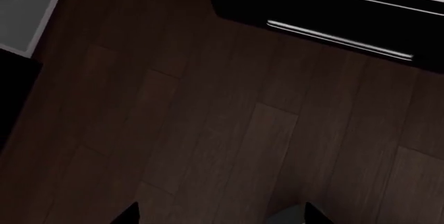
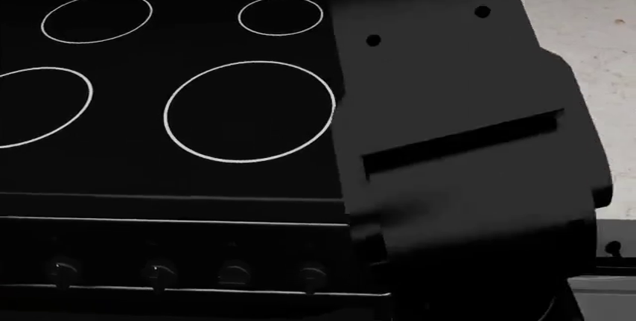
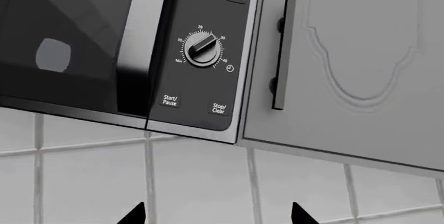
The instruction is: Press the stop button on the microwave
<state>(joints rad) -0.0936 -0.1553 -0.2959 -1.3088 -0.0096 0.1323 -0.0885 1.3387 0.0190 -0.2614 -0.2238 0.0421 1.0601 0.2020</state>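
Right gripper (image 3: 216,214), jaws spread and empty, faces the microwave (image 3: 125,47) short of its unpressed Stop/Clear button (image 3: 218,108).

Head view looks down on the stove (image 2: 179,112); left wrist faces floor (image 1: 222,141); right wrist closely faces the microwave (image 3: 139,52).

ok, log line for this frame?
phase: approach | right hand: open, apart from Stop/Clear button | left hand: open, over floor
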